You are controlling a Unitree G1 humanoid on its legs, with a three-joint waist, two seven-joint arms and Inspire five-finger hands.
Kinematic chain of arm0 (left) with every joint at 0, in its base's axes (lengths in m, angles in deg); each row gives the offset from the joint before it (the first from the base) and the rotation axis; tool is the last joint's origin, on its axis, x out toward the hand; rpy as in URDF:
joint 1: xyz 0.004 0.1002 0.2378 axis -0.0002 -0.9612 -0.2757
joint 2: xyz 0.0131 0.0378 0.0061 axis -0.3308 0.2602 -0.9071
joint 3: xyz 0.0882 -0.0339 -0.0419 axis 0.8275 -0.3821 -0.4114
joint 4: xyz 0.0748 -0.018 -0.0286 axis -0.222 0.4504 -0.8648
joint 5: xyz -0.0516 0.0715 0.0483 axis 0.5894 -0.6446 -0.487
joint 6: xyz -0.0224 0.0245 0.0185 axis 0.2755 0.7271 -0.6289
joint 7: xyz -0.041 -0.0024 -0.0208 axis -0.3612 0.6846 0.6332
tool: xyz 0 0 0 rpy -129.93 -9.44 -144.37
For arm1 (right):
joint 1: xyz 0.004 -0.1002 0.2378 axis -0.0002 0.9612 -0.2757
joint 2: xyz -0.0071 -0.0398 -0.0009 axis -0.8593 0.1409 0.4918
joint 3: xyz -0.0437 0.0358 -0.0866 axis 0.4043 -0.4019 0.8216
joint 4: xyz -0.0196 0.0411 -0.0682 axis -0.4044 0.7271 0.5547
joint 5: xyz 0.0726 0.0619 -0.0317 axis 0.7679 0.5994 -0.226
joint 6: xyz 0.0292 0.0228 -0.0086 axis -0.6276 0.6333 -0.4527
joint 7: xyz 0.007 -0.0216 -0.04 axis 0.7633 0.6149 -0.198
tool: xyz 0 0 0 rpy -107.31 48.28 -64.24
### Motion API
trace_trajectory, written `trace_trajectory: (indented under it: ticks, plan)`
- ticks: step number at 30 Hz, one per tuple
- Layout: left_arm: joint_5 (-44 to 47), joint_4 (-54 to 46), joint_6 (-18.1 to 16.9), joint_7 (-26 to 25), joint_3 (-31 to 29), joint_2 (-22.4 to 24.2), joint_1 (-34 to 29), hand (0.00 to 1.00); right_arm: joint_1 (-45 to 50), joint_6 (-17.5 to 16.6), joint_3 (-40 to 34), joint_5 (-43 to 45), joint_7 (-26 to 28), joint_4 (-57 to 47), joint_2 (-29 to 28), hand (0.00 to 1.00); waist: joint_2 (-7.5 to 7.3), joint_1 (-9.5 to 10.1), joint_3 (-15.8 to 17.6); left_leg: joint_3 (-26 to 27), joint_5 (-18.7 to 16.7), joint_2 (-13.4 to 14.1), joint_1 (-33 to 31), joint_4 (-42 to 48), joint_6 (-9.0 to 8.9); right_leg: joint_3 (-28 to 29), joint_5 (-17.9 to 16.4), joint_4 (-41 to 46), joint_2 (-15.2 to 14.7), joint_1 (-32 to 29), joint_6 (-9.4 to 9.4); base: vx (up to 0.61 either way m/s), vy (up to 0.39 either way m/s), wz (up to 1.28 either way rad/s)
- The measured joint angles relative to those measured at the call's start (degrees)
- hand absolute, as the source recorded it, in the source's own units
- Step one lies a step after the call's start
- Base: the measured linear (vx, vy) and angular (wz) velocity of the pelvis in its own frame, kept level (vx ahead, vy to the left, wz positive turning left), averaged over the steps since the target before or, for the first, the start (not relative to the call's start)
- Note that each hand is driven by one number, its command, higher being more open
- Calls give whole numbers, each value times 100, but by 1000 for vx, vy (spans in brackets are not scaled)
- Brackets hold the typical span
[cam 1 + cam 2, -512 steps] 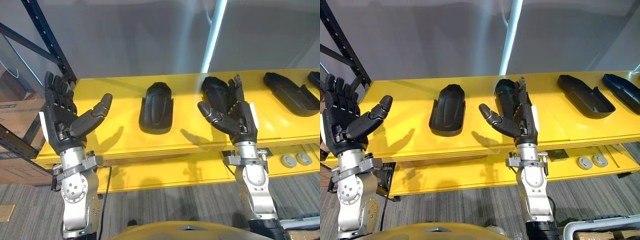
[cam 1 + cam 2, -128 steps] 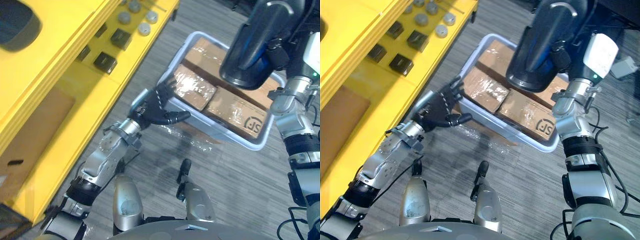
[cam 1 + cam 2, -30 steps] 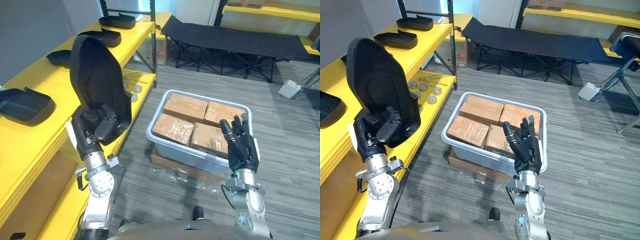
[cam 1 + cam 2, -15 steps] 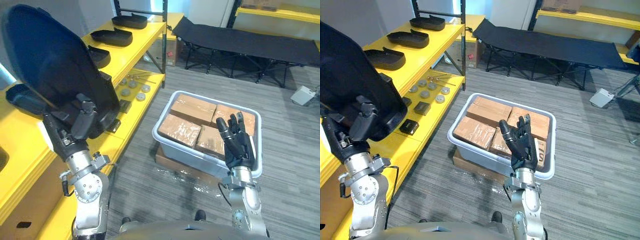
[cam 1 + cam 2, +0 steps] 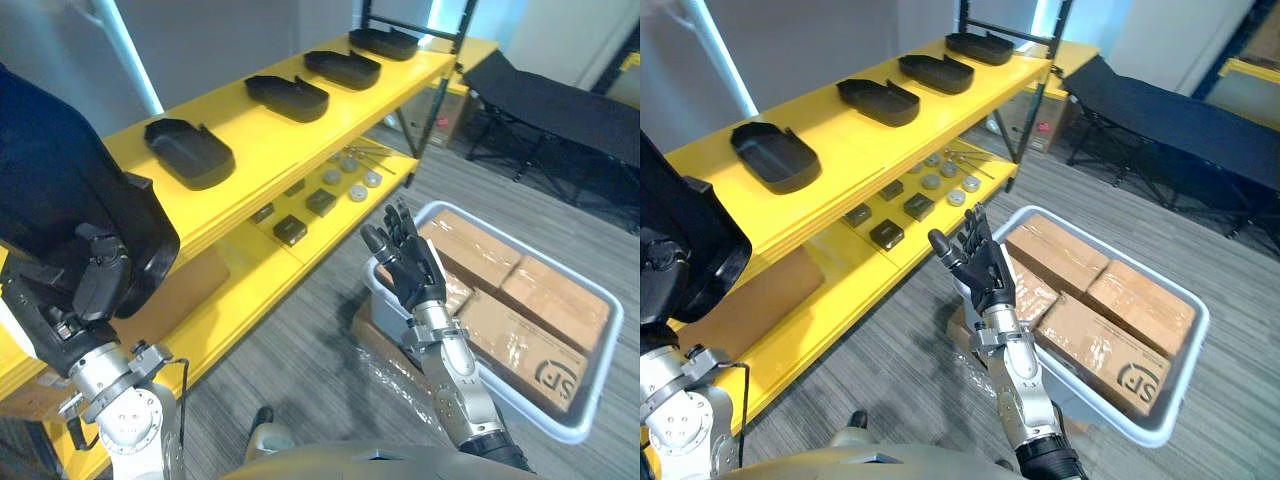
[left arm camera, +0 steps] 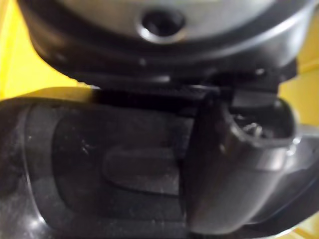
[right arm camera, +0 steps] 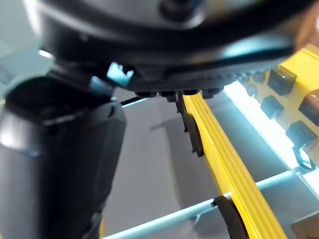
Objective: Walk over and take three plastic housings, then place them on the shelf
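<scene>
A large black plastic housing stands upright at the far left, and my left hand is curled round its lower edge. Up close, the left wrist view has my thumb pressed on the housing's dark surface. My right hand is raised in front of me with straight fingers, empty, and also appears in the right eye view. Several more black housings lie in a row on the yellow shelf.
Small dark blocks and round parts sit on the lower yellow shelf level. A grey tote of cardboard boxes stands on the floor to my right. A black folding cot is farther back. Grey carpet lies between shelf and tote.
The whole picture has swung towards the shelf, so the camera moved. My left hand still holds the housing and my right hand stays raised and open.
</scene>
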Motion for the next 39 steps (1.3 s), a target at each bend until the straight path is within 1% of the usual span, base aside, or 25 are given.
trace_trajectory:
  ticks: [2,3,5,6,7,8,9,10,12,14,16,18,19,20,22,26,29,30,33,34,35,37,38,39]
  plan:
    - [15,0,-1,151,4,0,-48,0,-36,22,2,-16,-3,26,7,100,-7,71,23,-91,-27,-1,-50,105,31,-111,-120,143,-11,31,-13,3,-3,31]
    - [57,0,-1,255,8,0,-79,0,-36,23,18,-34,-5,27,14,100,-10,79,31,-107,-48,-3,-107,170,78,-204,-189,165,-11,66,-38,-16,-12,35]
    - [183,0,-1,456,11,-2,-135,0,-25,30,60,-55,-9,27,19,100,-31,78,45,-48,42,-40,-207,200,216,-411,-248,174,-35,138,-29,-20,-8,53]
    - [235,1,-1,564,24,-3,-108,0,-7,30,46,-88,-21,27,16,100,-81,6,67,133,161,-111,-302,211,386,-608,-264,154,-90,212,-20,-28,-3,103]
    - [259,1,-6,768,29,-11,-49,0,28,31,-16,-159,-38,23,18,100,-120,-86,107,500,307,-156,-426,221,588,-898,-270,119,-136,329,-24,-35,7,115]
    - [304,1,-33,951,70,-13,-15,0,70,55,-100,-305,-60,23,32,100,-109,-56,173,719,391,-163,-449,231,650,-1045,-269,119,-156,412,-25,-31,13,97]
    - [351,1,-56,993,116,-12,-15,0,97,70,-116,-404,-80,23,42,100,-97,-53,186,823,428,-174,-483,247,638,-1118,-276,120,-166,449,-14,-29,36,66]
    - [463,1,-138,1065,218,1,-20,0,144,122,-129,-573,-139,23,89,100,-54,-24,213,822,478,-212,-502,211,587,-1224,-308,163,-198,490,30,-17,35,42]
    - [459,1,-259,1074,272,-11,-19,0,154,137,-130,-709,-147,23,94,100,-36,2,224,829,511,-246,-509,147,536,-1224,-349,256,-257,444,59,-7,45,17]
    - [464,1,-296,1122,345,-34,-1,0,156,135,-155,-700,-133,22,98,100,-55,-56,226,839,508,-318,-554,136,535,-1172,-444,402,-363,378,121,-8,47,12]
    - [458,5,-296,1278,459,-114,98,0,173,133,-263,-701,-130,16,99,100,-84,-127,238,795,519,-413,-578,117,535,-834,-642,653,-428,233,118,-14,42,28]
    - [481,78,-297,1505,650,-392,309,0,342,126,-388,-703,-170,-67,98,100,-149,-302,265,537,614,-618,-578,39,532,-42,-1076,1046,-400,67,-3,-25,-2,59]
    - [490,125,-297,1571,693,-451,379,0,408,122,-424,-699,-179,-101,96,100,-155,-366,268,464,630,-660,-573,17,527,118,-1164,1116,-398,64,-58,-11,-40,80]
    - [487,221,-299,1658,855,-612,561,0,576,122,-471,-697,-207,-214,89,100,-176,-434,274,284,730,-757,-560,-95,526,400,-1304,1242,-395,53,-64,0,-35,60]
    - [471,302,-327,1686,940,-641,653,0,600,122,-487,-697,-204,-232,89,100,-165,-463,281,215,790,-768,-562,-153,527,366,-1356,1272,-389,31,-16,-23,-51,34]
    - [422,488,-348,1577,1164,-642,749,0,582,114,-599,-713,-142,-233,104,100,-28,-501,395,189,857,-733,-581,-139,602,344,-1488,1437,-374,-32,14,-64,-47,7]
    - [431,526,-368,1505,1146,-643,749,0,612,96,-656,-713,-119,-235,104,100,-18,-534,448,187,866,-732,-580,-122,617,334,-1529,1480,-373,-25,17,-48,-14,4]
    - [427,524,-384,1507,1146,-654,750,0,611,88,-690,-711,-103,-262,102,100,-33,-530,484,188,865,-734,-580,-117,616,338,-1530,1488,-376,-25,17,-31,3,3]
    - [419,523,-395,1352,1132,-718,749,0,575,-45,-713,-692,-37,-301,71,100,-154,-511,621,188,788,-777,-615,29,577,340,-1570,1578,-438,-21,31,-3,9,2]
    - [415,523,-395,1267,1122,-709,749,0,571,-112,-727,-692,-39,-301,29,100,-214,-505,647,183,683,-834,-683,206,567,323,-1618,1648,-509,-10,64,-4,34,7]
    - [412,522,-395,1244,1113,-698,750,0,568,-152,-757,-693,-40,-301,-28,100,-231,-493,653,176,624,-856,-727,306,553,306,-1627,1659,-535,2,71,11,56,15]
    - [401,486,-395,1271,990,-680,747,0,557,-328,-843,-700,-103,-304,-136,100,-300,-442,696,174,369,-990,-899,701,568,211,-1667,1667,-664,107,122,35,80,22]
    - [405,438,-395,1312,922,-681,749,0,555,-390,-885,-701,-166,-309,-177,100,-351,-407,709,251,224,-1057,-1020,972,607,154,-1685,1658,-743,174,126,84,150,39]
    - [409,323,-396,1385,829,-684,748,0,552,-417,-940,-700,-221,-331,-257,100,-450,-382,760,545,3,-1156,-1159,1415,767,20,-1684,1585,-882,330,125,83,177,42]
